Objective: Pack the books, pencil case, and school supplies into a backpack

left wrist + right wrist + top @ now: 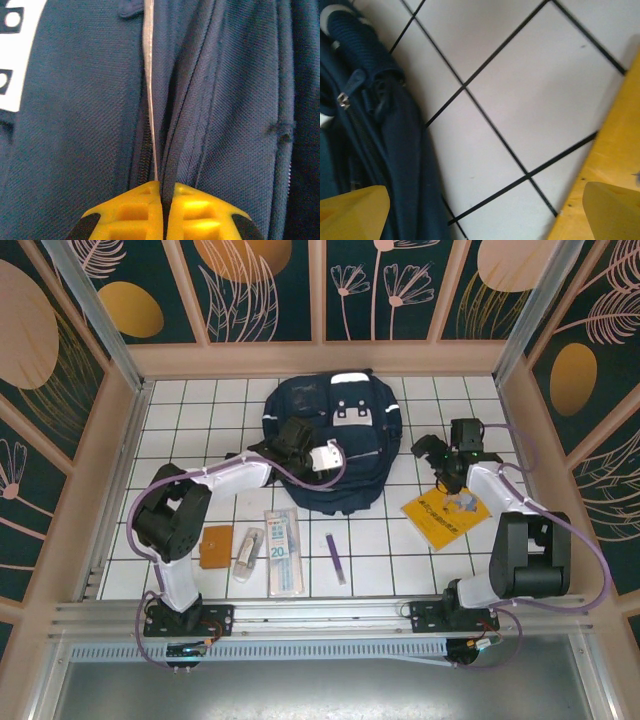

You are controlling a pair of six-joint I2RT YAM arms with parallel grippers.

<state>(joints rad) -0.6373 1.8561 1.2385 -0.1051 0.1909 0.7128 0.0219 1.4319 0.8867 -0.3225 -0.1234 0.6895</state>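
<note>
backpack partly hidden under left arm

The backpack is navy blue with white patches and pale stripes. The booklet is yellow with dark print, the small rectangle orange-brown, the pen purple. The clear pack carries a blue label. The table is white with a black grid.

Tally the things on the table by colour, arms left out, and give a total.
Navy blue: 1, the backpack
Yellow: 1, the booklet
Orange-brown: 1, the flat rectangle
Clear: 2, the long pack and the small packet
Purple: 1, the pen
Total: 6
</note>
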